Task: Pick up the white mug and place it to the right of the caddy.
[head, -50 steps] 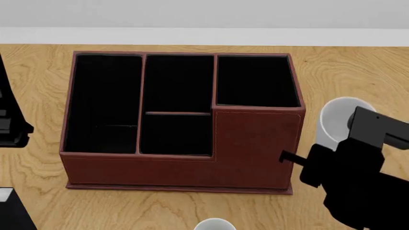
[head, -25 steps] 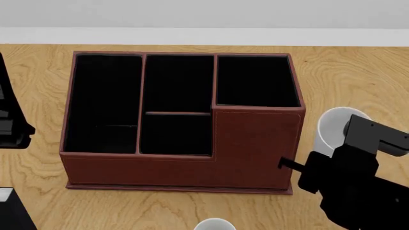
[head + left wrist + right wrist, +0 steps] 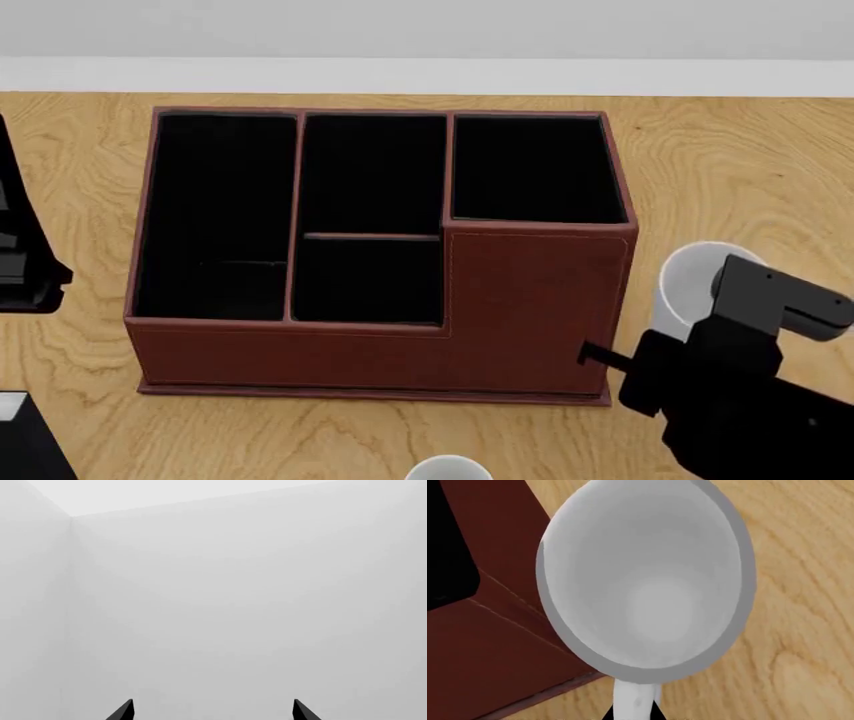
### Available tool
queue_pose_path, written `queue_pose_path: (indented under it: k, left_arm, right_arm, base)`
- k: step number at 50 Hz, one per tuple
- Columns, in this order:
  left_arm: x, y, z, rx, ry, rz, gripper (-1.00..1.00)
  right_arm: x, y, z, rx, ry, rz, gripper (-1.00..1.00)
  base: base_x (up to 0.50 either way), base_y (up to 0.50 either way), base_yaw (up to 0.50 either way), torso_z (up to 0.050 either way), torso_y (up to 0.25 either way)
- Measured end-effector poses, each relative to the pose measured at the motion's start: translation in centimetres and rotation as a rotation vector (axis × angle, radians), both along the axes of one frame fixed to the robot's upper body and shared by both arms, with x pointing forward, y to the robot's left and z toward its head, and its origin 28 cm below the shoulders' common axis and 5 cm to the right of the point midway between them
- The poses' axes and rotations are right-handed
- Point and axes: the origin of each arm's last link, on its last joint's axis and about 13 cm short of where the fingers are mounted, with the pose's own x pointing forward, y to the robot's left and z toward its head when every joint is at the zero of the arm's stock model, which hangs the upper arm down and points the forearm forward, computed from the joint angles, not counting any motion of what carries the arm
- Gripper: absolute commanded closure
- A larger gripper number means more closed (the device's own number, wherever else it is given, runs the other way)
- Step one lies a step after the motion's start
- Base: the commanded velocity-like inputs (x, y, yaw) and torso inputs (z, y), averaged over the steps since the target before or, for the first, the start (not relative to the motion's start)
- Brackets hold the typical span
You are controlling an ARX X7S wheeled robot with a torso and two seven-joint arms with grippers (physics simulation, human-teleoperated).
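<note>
Right gripper [image 3: 707,300] sits at the lower right of the head view, a black block that covers the near part of the white mug [image 3: 683,280]. In the right wrist view the mug's [image 3: 647,580] open mouth fills most of the picture, and its handle runs down to the bottom edge, where two dark finger tips [image 3: 657,712] press in on either side of it. So this gripper is closed on the mug, by the handle as far as can be seen (only the very tips of the fingers show).

The mug stands upright with its mouth up, just to the right of the caddy [image 3: 380,250], close against the taller corner section at the caddy's front right. Whether the mug rests on the wooden table [image 3: 747,160] or is held just above it cannot be told from either view. In the wrist view the caddy's reddish-brown wall [image 3: 487,645] fills the left side, right beside the mug's rim.

The caddy lies in the middle of the head view, all four black-lined compartments showing dark.

Left gripper [image 3: 212,712] appears as a black shape at the left edge of the head view, and in its own wrist view as two dark tips [image 3: 123,711] at the bottom edge, set wide apart with nothing between them, facing a plain pale wall [image 3: 233,605].

At the bottom centre of the head view a second white rim [image 3: 449,468] just shows (too little of it to say more).
</note>
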Motion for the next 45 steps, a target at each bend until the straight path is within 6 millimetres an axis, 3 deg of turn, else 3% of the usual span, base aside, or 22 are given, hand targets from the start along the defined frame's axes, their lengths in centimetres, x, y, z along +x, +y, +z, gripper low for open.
queue_pose_path:
  k: [45]
  left_arm:
    - [0.3,0.0,-0.2,0.003,0.009,0.002,-1.00]
  right_arm:
    - [0.9,-0.2,-2.5,0.011,0.052,-0.011,1.00]
  base:
    - [0.00,0.00,0.00,0.000,0.001]
